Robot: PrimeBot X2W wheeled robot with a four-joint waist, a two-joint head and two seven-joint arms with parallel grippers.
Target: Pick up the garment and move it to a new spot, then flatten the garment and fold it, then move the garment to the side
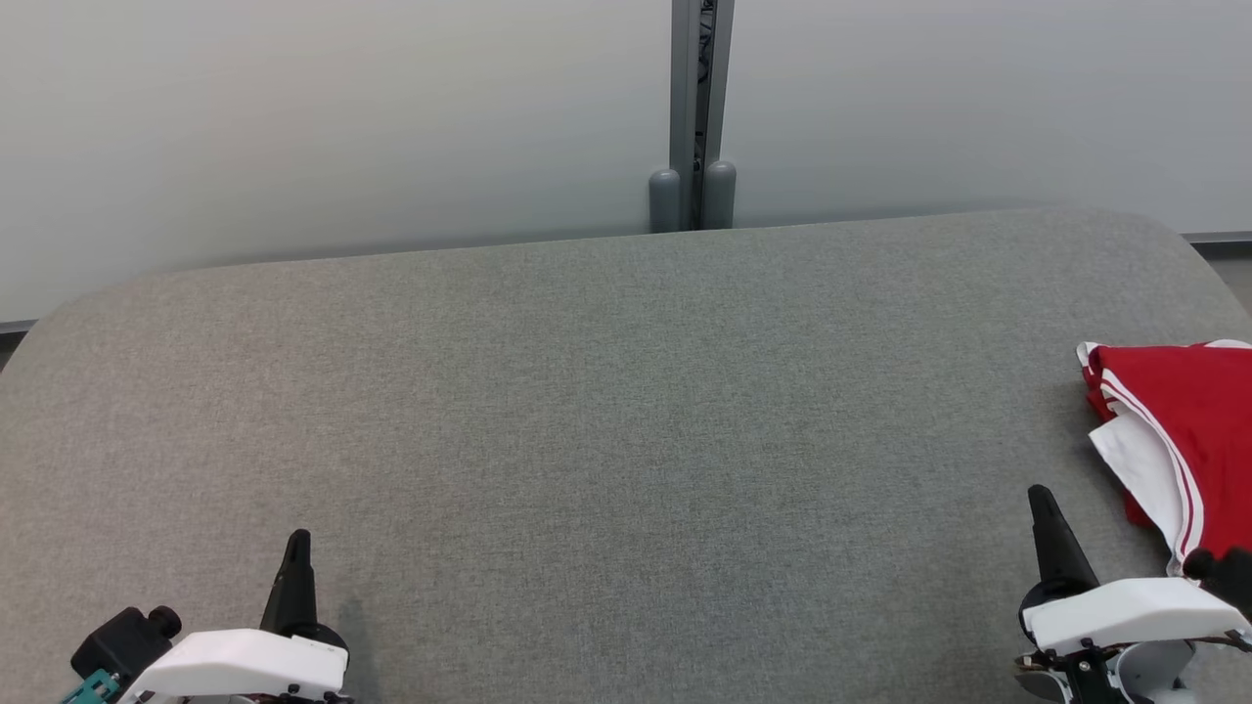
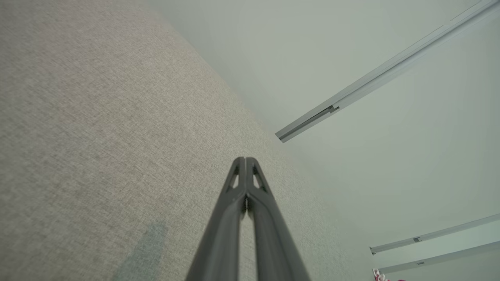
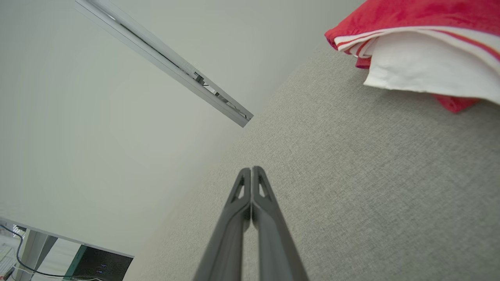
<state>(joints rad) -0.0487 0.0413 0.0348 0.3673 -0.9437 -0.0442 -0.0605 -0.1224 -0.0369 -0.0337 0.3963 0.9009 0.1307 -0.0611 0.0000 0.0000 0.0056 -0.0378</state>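
The grey surface carried the garment, a folded red-and-white bundle at its right edge, seemingly set aside as the task's last step asks. The left gripper and right gripper sat by the near edge, fingers pressed together on nothing, probably parked.

The left tool is a pair of long, dark grey fingers tapering to a narrow point, each pierced near its tip by 1 slim triangular cut-out. It rises from a glossy white shell with rounded edges, beside a black block topped by a round knob, with a small teal piece below the block. The right tool has the same matte dark fingers and cut-outs, set in a black collar under its own white cover, with dark fittings beneath and a black stub at the outer end.
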